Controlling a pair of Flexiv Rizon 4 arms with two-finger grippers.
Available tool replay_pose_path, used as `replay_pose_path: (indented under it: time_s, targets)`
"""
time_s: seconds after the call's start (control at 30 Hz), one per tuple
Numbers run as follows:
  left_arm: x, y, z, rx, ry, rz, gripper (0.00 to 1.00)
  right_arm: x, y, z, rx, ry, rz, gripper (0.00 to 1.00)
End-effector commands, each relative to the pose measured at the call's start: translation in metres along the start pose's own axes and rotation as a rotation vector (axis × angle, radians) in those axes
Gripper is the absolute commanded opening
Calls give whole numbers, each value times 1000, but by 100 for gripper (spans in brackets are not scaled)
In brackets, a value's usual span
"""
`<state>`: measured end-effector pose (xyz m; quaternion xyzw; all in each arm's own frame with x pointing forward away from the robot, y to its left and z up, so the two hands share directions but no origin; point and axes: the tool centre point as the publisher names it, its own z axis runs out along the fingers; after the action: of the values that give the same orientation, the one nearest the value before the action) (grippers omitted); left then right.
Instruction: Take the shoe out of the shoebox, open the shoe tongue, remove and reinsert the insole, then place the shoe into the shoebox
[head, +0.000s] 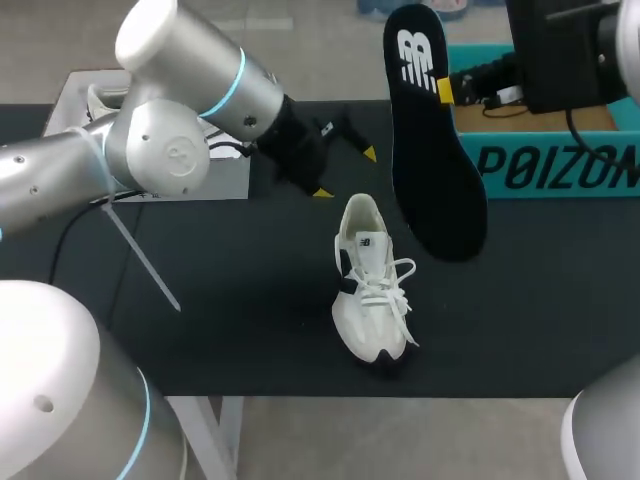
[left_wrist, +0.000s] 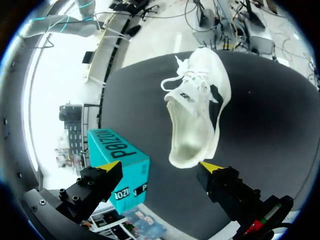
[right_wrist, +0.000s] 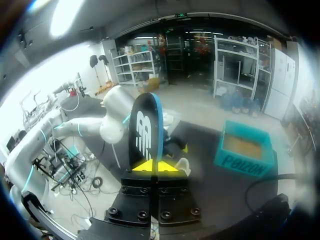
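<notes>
My right claw (head: 447, 90) pinches the black insole (head: 435, 170) by its edge near the logo end, both yellow tips pressed onto it. The long wide end hangs free above the black table (head: 200, 300), between the white sneaker (head: 370, 300) and the teal shoebox (head: 550, 165). My left claw (left_wrist: 159, 167) hovers spread wide just behind the sneaker's heel, gripping nothing. As far as I can tell, the heel touches neither finger.

The danger, as I judge it, lies in the return trip. The insole is held thinly at one end, so it may swing, twist or slip out on the way down. Its soft tip could also buckle against the collar rather than slide in. The sneaker stands unheld and looks light, so a push from the insole could shove it along the table or tip it over unless my left claw steadies the heel. Loose laces trail beside it, and the tongue could fold across the opening.

The shoebox stands open at the table's far right, its brown floor bare where visible, part of it hidden behind my right arm. The sneaker's mouth gapes, showing pale lining and no insole. A white box (head: 62, 100) behind my left arm is mostly hidden, and I cannot tell its contents
</notes>
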<state>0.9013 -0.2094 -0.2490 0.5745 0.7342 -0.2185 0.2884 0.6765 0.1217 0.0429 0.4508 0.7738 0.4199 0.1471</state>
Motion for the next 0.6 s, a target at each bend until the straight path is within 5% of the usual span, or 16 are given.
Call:
replay_pose_path:
  time_s: [0.03, 0.37, 0.6]
  targets:
    - [0, -17, -24, -27, -171, 68, 100, 1, 3, 3, 5, -1, 1, 0]
    - [23, -44, -47, -23, -546, 214, 100, 1, 3, 3, 5, -1, 1, 0]
    - [35, -52, -53, 25, -653, 209, 100, 1, 3, 3, 5, -1, 1, 0]
